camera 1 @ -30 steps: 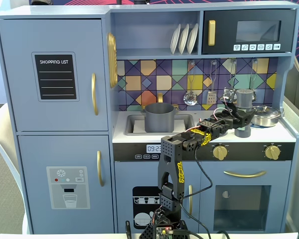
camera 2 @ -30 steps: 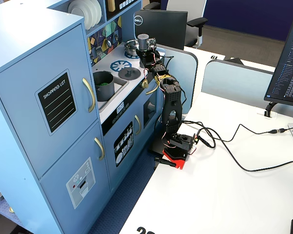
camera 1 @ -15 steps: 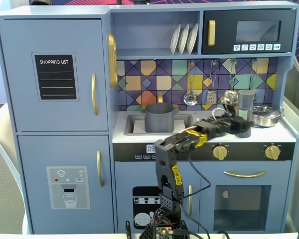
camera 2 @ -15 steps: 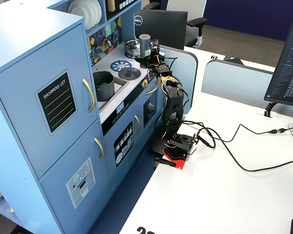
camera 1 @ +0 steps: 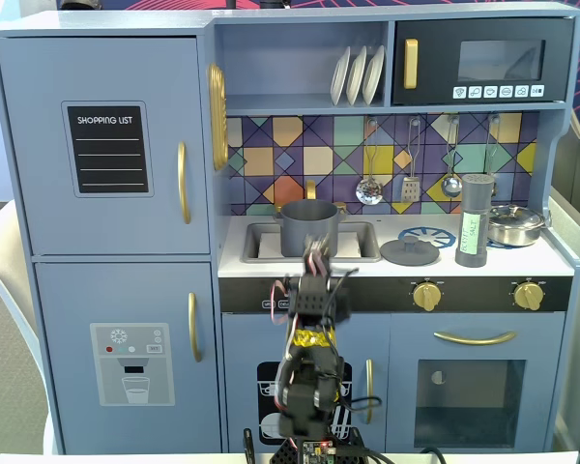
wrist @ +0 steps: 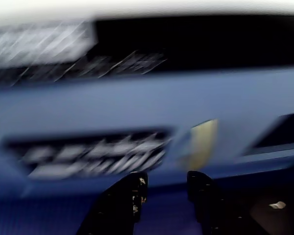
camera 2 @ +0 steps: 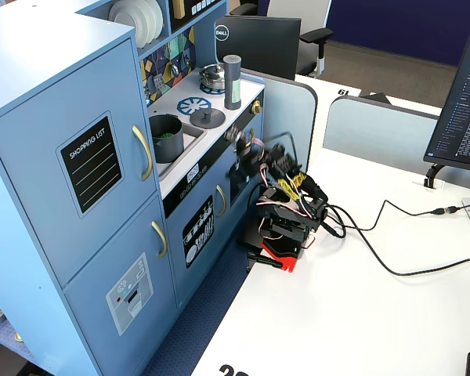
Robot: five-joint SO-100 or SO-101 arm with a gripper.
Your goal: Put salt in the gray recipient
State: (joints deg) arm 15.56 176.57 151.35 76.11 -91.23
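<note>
Gripper (wrist: 164, 188) is sitting low in front of the toy kitchen's cabinet face, fingers slightly parted and gripping nothing; wrist view is blurring badly. Salt (camera 1: 473, 220) is standing upright on the counter's right side, beside the flat lid (camera 1: 410, 251), well apart from the gray recipient (camera 1: 309, 228) in the sink. Risk: a fast reach under motion blur is likely tipping that tall, slim shaker or clipping the counter edge.

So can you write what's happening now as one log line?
arm: folded low | gripper: empty, apart | salt shaker: upright on counter | gray pot: in sink
</note>
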